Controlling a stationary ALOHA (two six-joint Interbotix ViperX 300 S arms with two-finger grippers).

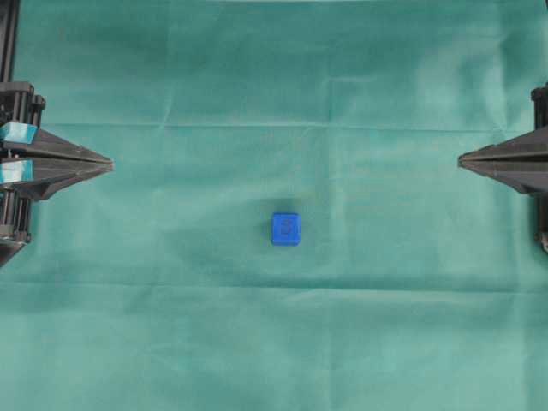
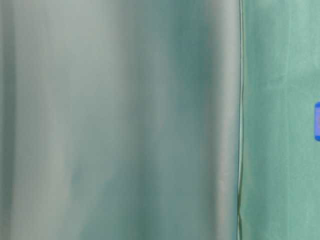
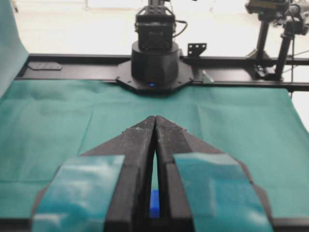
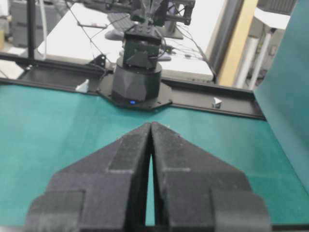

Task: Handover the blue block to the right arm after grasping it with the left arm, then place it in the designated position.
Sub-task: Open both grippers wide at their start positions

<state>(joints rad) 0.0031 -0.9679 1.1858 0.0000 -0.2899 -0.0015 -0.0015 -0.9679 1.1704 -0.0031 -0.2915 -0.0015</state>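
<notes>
Teal-taped left gripper point(image 1: 110, 163) at the left edge of the green cloth point(image 1: 274, 77), fingers pressed together, one blue block point(image 1: 286, 229) alone mid-cloth, well apart from both grippers, plain black right gripper point(image 1: 461, 158) at the right edge, fingers pressed together, holding nothing

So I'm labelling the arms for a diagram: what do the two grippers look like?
The left gripper has long, pointed black fingers with teal tape pads. The right gripper has the same tapered shape but is plain textured black, without tape.
</notes>
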